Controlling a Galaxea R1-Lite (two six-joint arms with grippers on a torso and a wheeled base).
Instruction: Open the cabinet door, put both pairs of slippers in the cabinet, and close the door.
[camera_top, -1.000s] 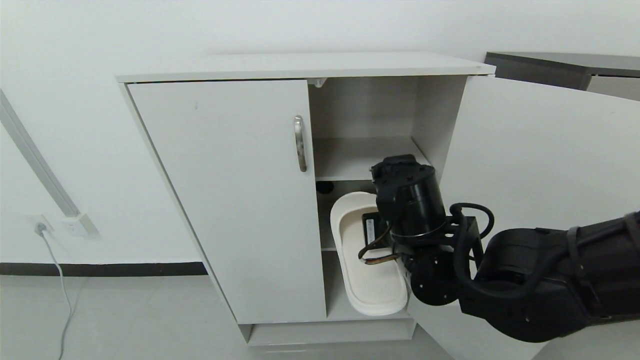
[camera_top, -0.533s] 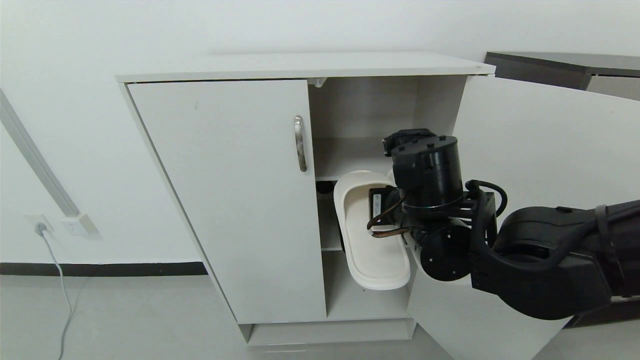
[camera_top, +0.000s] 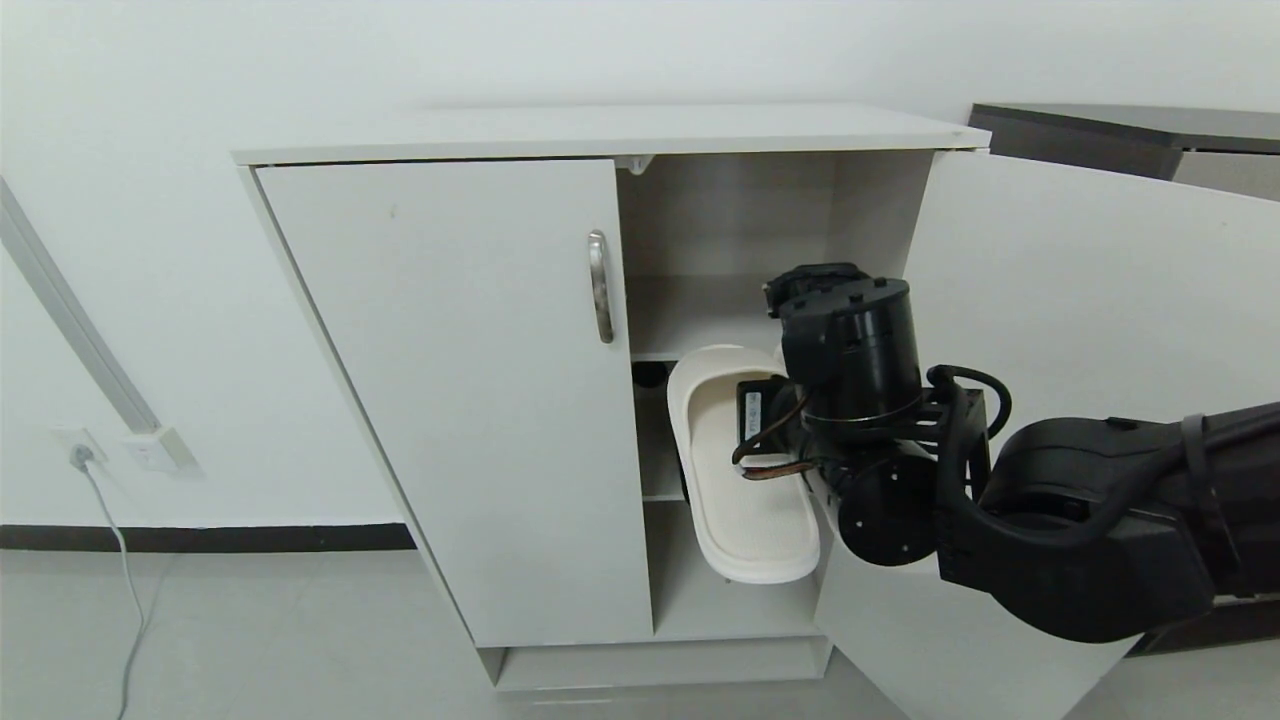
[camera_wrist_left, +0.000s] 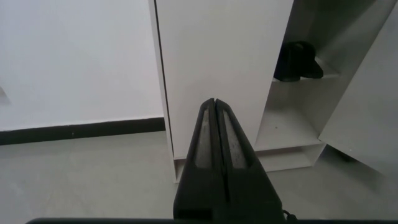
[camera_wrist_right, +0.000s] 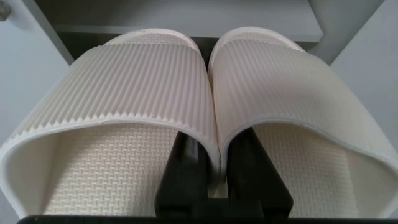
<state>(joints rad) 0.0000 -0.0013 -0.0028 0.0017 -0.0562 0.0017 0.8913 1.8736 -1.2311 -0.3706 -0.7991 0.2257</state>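
- Right gripper (camera_wrist_right: 216, 177): fingers clamped on the adjoining inner strap walls of the white slippers (camera_wrist_right: 130, 87), which sit toes-forward ahead of it in the cabinet (camera_top: 600, 130) opening.
- Judged target: the upper compartment, on top of the shelf. Black slippers (camera_wrist_left: 297, 61) lie in the one beneath.
- Raise the toes over that shelf, advance straight, lower the soles flat, then release.
- Keep the wrist off the open door (camera_top: 1080, 330) beside it.
- Left gripper (camera_wrist_left: 214, 143): fingers together, empty, well back from the cabinet.
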